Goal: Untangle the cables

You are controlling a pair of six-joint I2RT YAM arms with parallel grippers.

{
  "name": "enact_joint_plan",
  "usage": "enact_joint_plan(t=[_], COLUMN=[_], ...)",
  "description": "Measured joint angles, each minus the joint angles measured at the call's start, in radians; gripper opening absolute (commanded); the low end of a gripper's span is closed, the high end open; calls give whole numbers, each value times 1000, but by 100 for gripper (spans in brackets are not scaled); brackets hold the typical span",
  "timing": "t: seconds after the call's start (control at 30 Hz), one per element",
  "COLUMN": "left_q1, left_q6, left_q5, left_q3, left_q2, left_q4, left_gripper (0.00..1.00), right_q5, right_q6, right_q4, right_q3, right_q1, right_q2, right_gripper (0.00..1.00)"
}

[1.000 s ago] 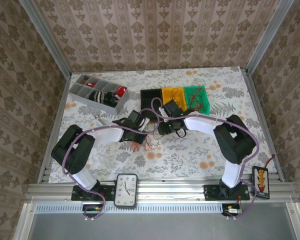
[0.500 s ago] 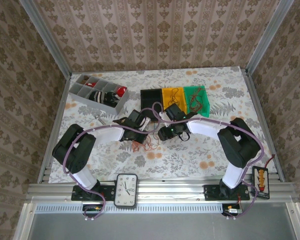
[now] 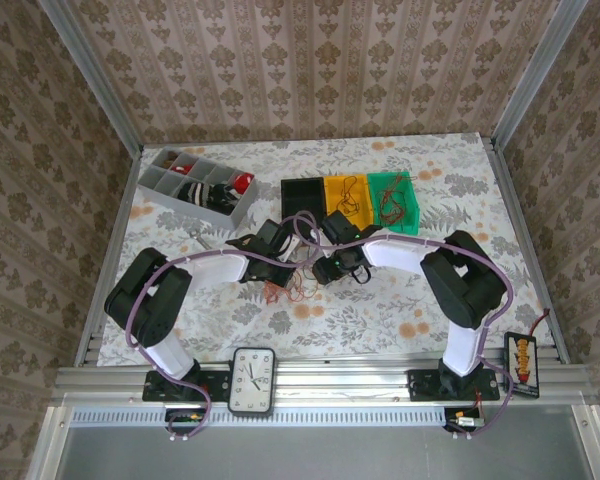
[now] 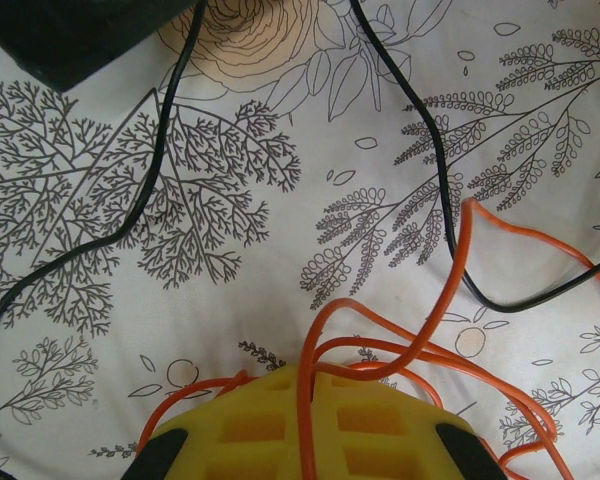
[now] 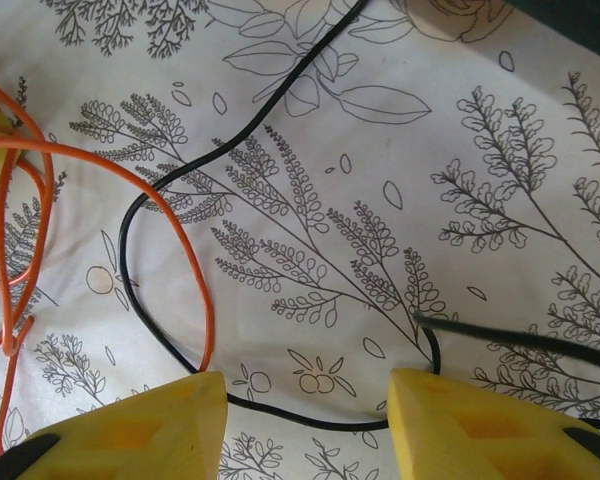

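The cables lie tangled on the floral cloth between my two grippers, a small orange and dark heap point(image 3: 290, 290) in the top view. My left gripper point(image 4: 315, 385) is shut on an orange cable point(image 4: 307, 355), which runs up between its yellow fingers and loops off to the right. A black cable point(image 4: 443, 190) curves across the cloth beyond it. My right gripper point(image 5: 305, 400) is open just above the cloth. The black cable point(image 5: 126, 240) passes across the gap between its fingertips, and an orange loop point(image 5: 206, 320) ends by its left finger. Seen from above, the left gripper point(image 3: 280, 262) and right gripper point(image 3: 325, 268) are close together.
Black point(image 3: 302, 195), yellow point(image 3: 345, 192) and green point(image 3: 392, 200) bins stand in a row behind the grippers, the last two holding wires. A grey divided tray point(image 3: 195, 185) sits at the back left. A clock point(image 3: 252, 380) lies on the near rail.
My right arm has moved only slightly, its gripper still close to the left one and the tangle. The left arm has stayed put, still shut on the orange cable.
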Motion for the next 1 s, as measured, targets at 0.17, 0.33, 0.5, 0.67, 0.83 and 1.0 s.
enact_joint_plan(t=[0.17,0.33,0.5,0.67,0.83,1.0], left_q1=[0,-2,-7,-7,-7,-7], left_q6=[0,0,0,0,0,0], left_q5=[0,0,0,1,3,4], left_q3=[0,2,3,5,5,5], left_q2=[1,3,5,7,8,8], left_q4=[0,2,6,8,8,9], left_gripper=[0,0,0,0,0,0], right_q5=[22,72,100,109,107,60], right_q6=[-3,18,48,101,153,163], right_q4=[-4,-2,23,11,-8,-3], right_q3=[-32,-80,-82,-80,-77,-77], right_q1=[2,-3,-31,-90,-144,-156], right_q2=[-35,-122,-182,-175,-132,-117], right_gripper=[48,49,53,55,59,61])
